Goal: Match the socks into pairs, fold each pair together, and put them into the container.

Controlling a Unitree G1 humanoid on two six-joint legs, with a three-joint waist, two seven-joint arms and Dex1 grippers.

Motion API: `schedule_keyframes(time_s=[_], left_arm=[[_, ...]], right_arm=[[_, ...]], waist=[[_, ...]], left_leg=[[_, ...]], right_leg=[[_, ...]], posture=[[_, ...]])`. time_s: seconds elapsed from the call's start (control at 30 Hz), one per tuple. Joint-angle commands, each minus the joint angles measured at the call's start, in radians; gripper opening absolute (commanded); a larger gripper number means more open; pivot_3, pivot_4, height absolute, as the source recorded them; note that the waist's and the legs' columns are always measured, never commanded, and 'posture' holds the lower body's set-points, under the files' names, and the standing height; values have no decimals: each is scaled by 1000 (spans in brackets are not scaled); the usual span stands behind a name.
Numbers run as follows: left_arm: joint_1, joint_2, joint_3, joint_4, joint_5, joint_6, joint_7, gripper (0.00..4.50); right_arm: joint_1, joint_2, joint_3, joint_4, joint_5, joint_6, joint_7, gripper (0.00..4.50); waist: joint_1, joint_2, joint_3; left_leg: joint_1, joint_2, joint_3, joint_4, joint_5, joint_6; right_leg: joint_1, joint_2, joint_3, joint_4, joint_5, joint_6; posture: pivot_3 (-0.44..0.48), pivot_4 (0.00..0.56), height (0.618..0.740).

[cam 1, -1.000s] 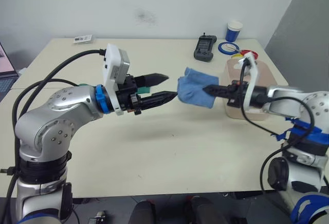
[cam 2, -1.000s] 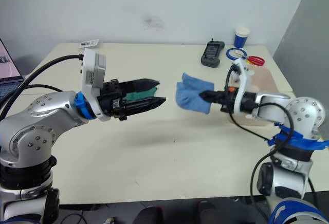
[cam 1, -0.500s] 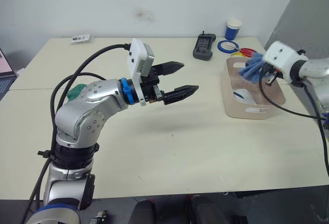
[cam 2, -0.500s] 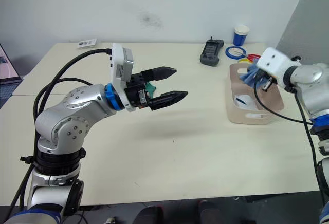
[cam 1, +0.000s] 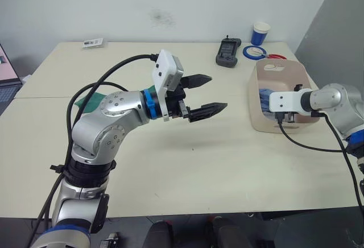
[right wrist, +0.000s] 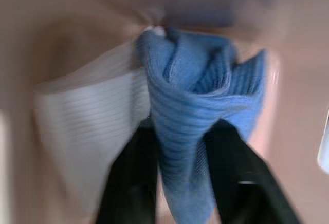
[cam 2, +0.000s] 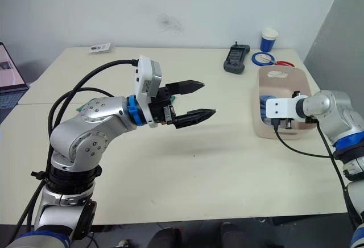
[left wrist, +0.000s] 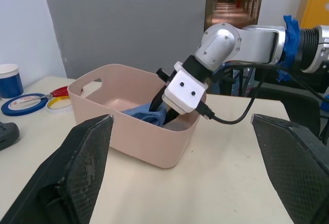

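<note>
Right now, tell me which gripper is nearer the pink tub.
Right. The right gripper is down inside the tub, opening to let go of the blue socks. The left gripper hangs open over the table's middle, well apart from it.

no readable text, labels or numbers — anywhere

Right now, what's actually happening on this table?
The robot is putting socks away. Its right gripper is down inside the pink container, opening to let go of the folded light blue socks, with a white sock already lying in there beside them. The left gripper hangs open above the middle of the table, holding nothing. A dark green sock lies on the table behind the left arm, so that pair is not yet put away.
</note>
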Motion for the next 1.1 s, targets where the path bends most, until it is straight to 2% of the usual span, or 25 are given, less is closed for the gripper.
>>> schedule_keyframes(time_s=[0.03, 0.2, 0.37, 0.47, 0.57, 0.67, 0.83, 0.97, 1.1], left_arm=[[-9, -10, 4, -6, 9, -22, -8, 4500], [-14, -19, -2, 17, 24, -41, -17, 4500], [6, -15, 3, 14, 30, -40, -26, 4500], [37, 9, 24, 6, 34, -31, -18, 4500], [73, 34, 46, -2, 30, -22, -11, 4500], [157, 71, 87, -21, 36, -17, 12, 4500], [386, 118, 178, -48, 122, -70, 101, 4500], [576, 55, 249, -90, 205, -160, 229, 4500], [791, -40, 303, -145, 251, -259, 314, 4500]], right_arm=[[-76, -13, -51, 15, 11, -12, 84, 2853], [-181, -15, -68, 58, 35, 20, 236, 4472], [-284, -34, -103, 89, 46, 79, 337, 4472], [-321, -20, -162, 80, 74, 152, 307, 4472], [-298, 12, -226, 16, 126, 222, 272, 4472], [-188, 114, -321, -174, 229, 364, 181, 4472], [127, 391, -429, -626, 350, 585, -92, 4472], [383, 537, -386, -829, 341, 620, -247, 4472], [590, 619, -340, -858, 317, 533, -365, 4472]], waist=[[-1, 0, 0], [-1, 0, 0], [0, 1, 0], [0, 1, 0], [-3, 1, 0], [-7, 0, 0], [-5, -1, -1], [4, -1, -1], [2, -6, -5]], left_leg=[[0, 0, 0, 0, 0, 0], [1, 0, 0, 1, 0, 0], [1, 0, 0, 1, 0, 0], [1, 0, 0, 1, 0, 0], [1, 0, 0, 1, 0, 0], [3, 1, -1, 1, 0, 0], [12, 1, -1, -2, 0, 0], [11, 3, -1, -2, 1, -1], [12, 0, 3, -2, -1, 1]], right_leg=[[0, -1, 0, 0, 0, 0], [0, -1, 0, 1, 0, -1], [1, -1, 0, 1, 3, -5], [1, -1, 0, 1, 3, -5], [1, -1, 0, 1, 3, -5], [1, -1, 1, 3, 3, -6], [2, 0, 6, 13, 3, -5], [1, -3, 6, 16, 0, -1], [3, -9, 9, 13, 0, 1]], posture=[[0, 150, 740], [0, 150, 740], [0, 150, 740], [0, 150, 740], [0, 150, 740], [0, 150, 740], [0, 150, 740], [0, 150, 740], [0, 150, 740]])
